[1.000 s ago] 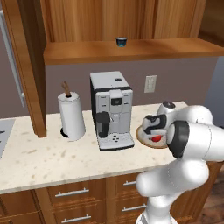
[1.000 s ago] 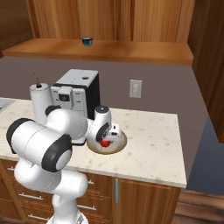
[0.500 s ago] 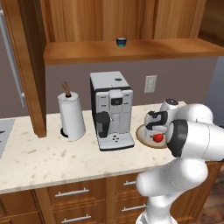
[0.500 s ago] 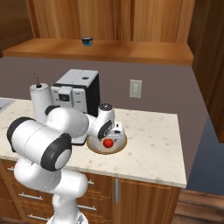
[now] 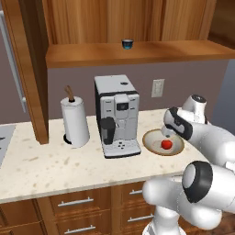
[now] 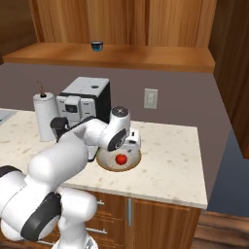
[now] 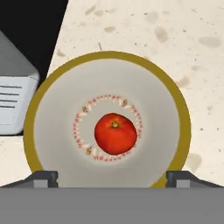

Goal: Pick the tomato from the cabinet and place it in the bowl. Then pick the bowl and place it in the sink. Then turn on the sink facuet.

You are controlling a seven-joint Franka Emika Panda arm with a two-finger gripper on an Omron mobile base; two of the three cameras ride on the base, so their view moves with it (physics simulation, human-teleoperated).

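kitchen; speckled counter (image 5: 55, 165) | coffee machine (image 5: 117, 114); paper towel roll (image 5: 75, 120) | wooden drawers (image 5: 73, 204)

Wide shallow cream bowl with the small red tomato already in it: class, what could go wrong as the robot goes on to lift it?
1. The small glossy red tomato lies loose in the wide shallow cream bowl; a tilted lift could roll it out.
2. The white coffee machine stands close beside the bowl, so a swing could clip it.
3. The open fingers are still above the bowl; a shallow grip may slip.
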